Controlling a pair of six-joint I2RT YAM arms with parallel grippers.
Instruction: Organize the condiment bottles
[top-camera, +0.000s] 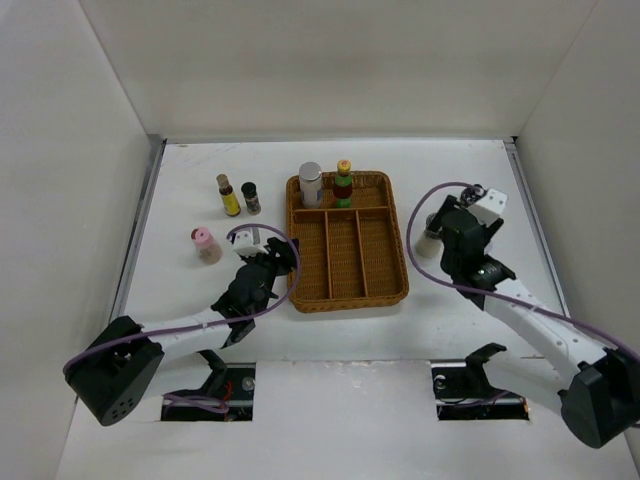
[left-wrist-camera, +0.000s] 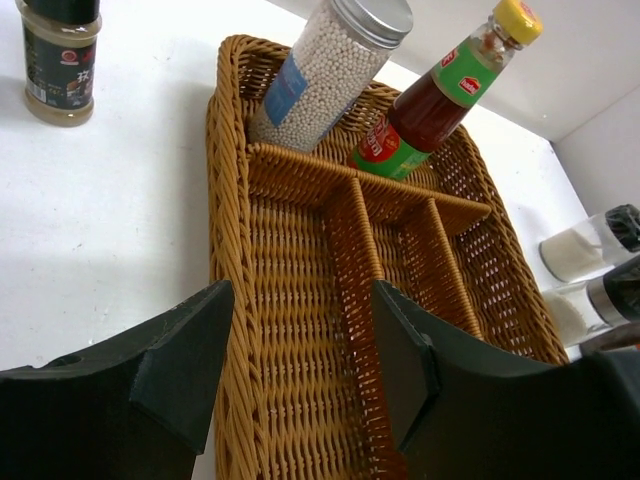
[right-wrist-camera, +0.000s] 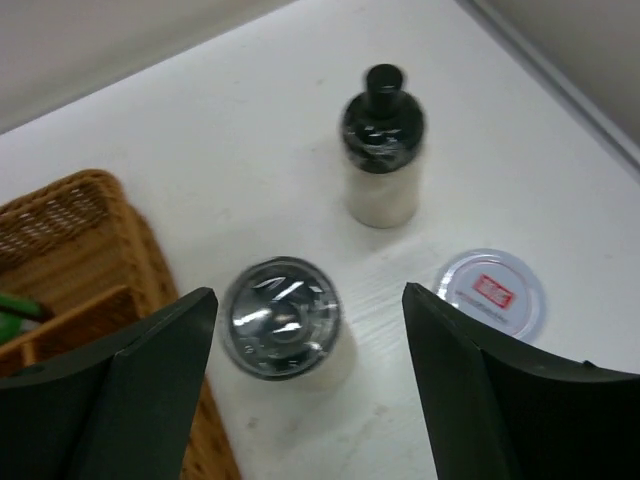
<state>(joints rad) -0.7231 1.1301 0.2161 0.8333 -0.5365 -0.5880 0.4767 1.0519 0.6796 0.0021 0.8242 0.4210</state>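
Note:
A silver-lidded shaker (top-camera: 311, 184) and the green-red sauce bottle with yellow cap (top-camera: 343, 183) stand in the back compartment of the woven basket (top-camera: 398, 290); both show in the left wrist view (left-wrist-camera: 325, 75) (left-wrist-camera: 440, 95). The yellow bottle (top-camera: 228, 195), dark jar (top-camera: 251, 198) and pink-capped bottle (top-camera: 206, 245) stand left of the basket. My left gripper (left-wrist-camera: 305, 350) is open and empty over the basket's left rim. My right gripper (right-wrist-camera: 308, 330) is open above a black-topped shaker (right-wrist-camera: 281, 318), right of the basket. A black-topped shaker (right-wrist-camera: 382, 150) stands behind it.
A round white lid or jar top with a red label (right-wrist-camera: 490, 293) sits on the table beside my right finger. The basket's three long front compartments (left-wrist-camera: 300, 300) hold nothing. White walls close in the table on the left, back and right.

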